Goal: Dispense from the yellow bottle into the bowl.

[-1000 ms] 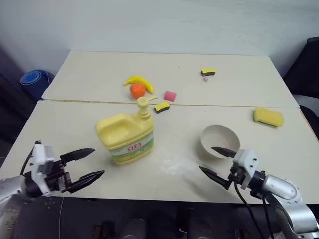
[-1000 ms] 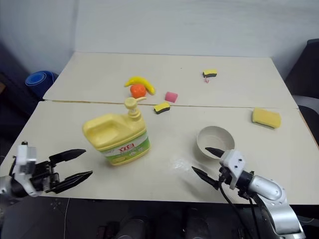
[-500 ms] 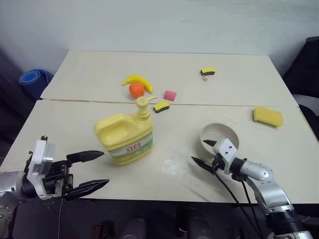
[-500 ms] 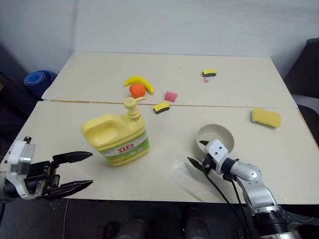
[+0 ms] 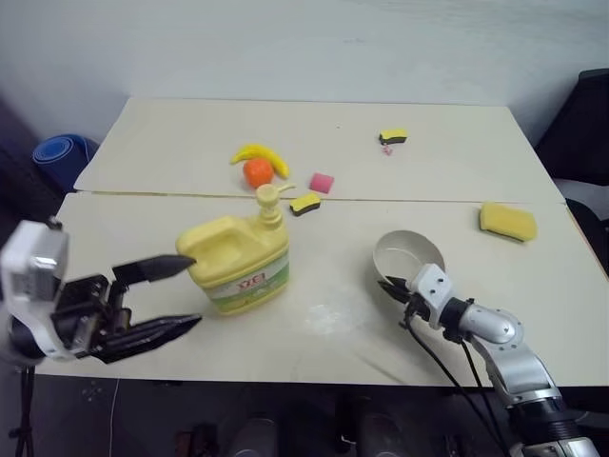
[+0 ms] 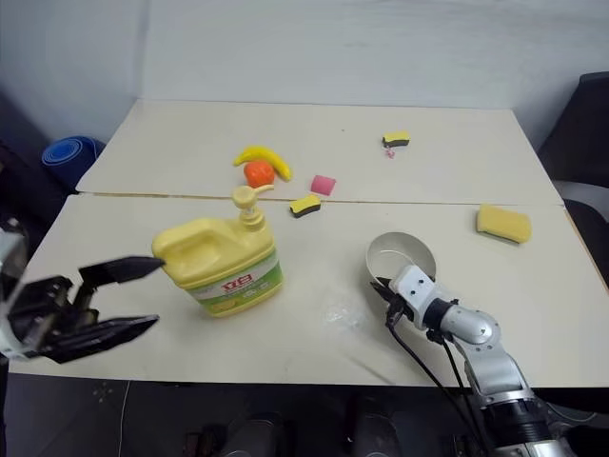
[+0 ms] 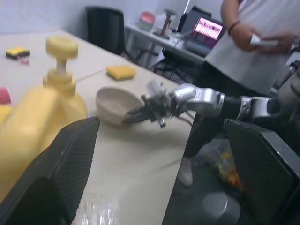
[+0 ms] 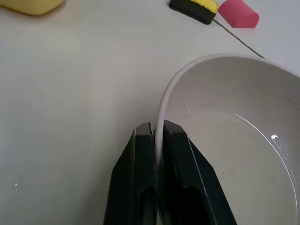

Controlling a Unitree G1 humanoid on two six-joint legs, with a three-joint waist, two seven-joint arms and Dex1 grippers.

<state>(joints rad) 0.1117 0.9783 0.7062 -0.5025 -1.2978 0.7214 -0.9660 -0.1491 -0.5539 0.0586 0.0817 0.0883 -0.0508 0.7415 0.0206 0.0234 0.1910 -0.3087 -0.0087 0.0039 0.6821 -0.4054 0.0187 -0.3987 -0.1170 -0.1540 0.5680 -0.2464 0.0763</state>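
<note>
The yellow bottle (image 5: pixel 238 262) stands upright left of the table's middle, its pump (image 5: pixel 270 195) pointing to the right. The beige bowl (image 5: pixel 409 259) sits to its right, tipped a little. My right gripper (image 8: pixel 158 129) is shut on the bowl's near rim (image 8: pixel 161 112), one finger inside and one outside. My left gripper (image 5: pixel 193 290) hangs open just left of the bottle, above the table, with nothing between its fingers. From the left wrist, the bottle (image 7: pixel 33 117) stands close by, and beyond it the bowl (image 7: pixel 117 104) is held by my right gripper (image 7: pixel 136 112).
A banana (image 5: pixel 257 152), an orange (image 5: pixel 258 172), a pink block (image 5: pixel 322 182) and a small black-and-yellow sponge (image 5: pixel 305 202) lie behind the bottle. Another small sponge (image 5: pixel 392 136) lies farther back; a yellow sponge (image 5: pixel 507 221) lies far right. A person (image 7: pixel 253 37) stands past the table.
My right gripper has shut on the bowl's near rim, and the bowl has tipped a little. My left gripper has risen and come closer to the bottle, still open.
</note>
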